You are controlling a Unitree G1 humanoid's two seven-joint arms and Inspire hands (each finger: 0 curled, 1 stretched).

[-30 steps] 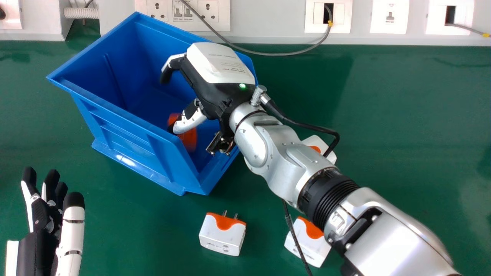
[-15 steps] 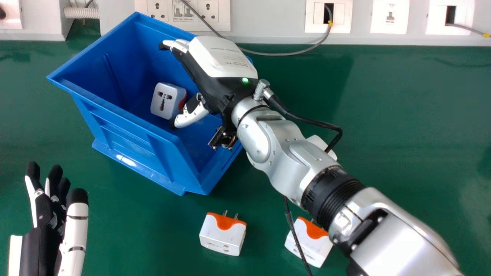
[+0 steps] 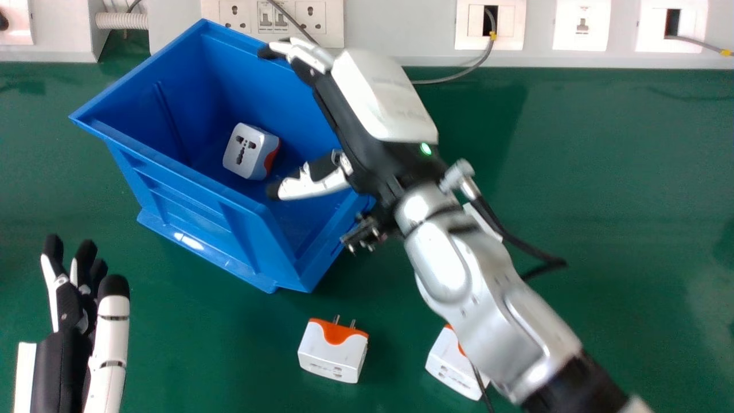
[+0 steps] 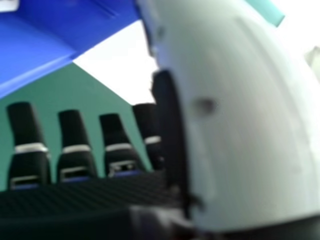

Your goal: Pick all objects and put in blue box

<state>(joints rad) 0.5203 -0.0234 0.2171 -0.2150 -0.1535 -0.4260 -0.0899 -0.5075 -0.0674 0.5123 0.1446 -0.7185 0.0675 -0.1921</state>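
Note:
My right hand (image 3: pixel 367 120) is open over the right part of the blue box (image 3: pixel 189 183), its thumb above the box's inside and nothing held. In the right hand view the hand (image 4: pixel 75 165) has straight fingers, with the blue box (image 4: pixel 45 40) beyond. One white adapter (image 3: pixel 250 151) with a red end lies on the box floor. A white and orange adapter (image 3: pixel 332 351) rests on the table in front of the box. Another adapter (image 3: pixel 456 364) is partly covered by my right forearm. At the lower left, my left hand (image 3: pixel 74 321) is open and empty.
A white wall panel with sockets (image 3: pixel 301 23) runs along the back, and a grey cable (image 3: pixel 459 74) hangs from it onto the green table (image 3: pixel 619 201). A white object (image 3: pixel 481 221) shows partly behind my right forearm.
My right hand has let go of the adapter, which now lies in the box. Its fingers have straightened, and the hand has moved right. The left hand has shifted slightly.

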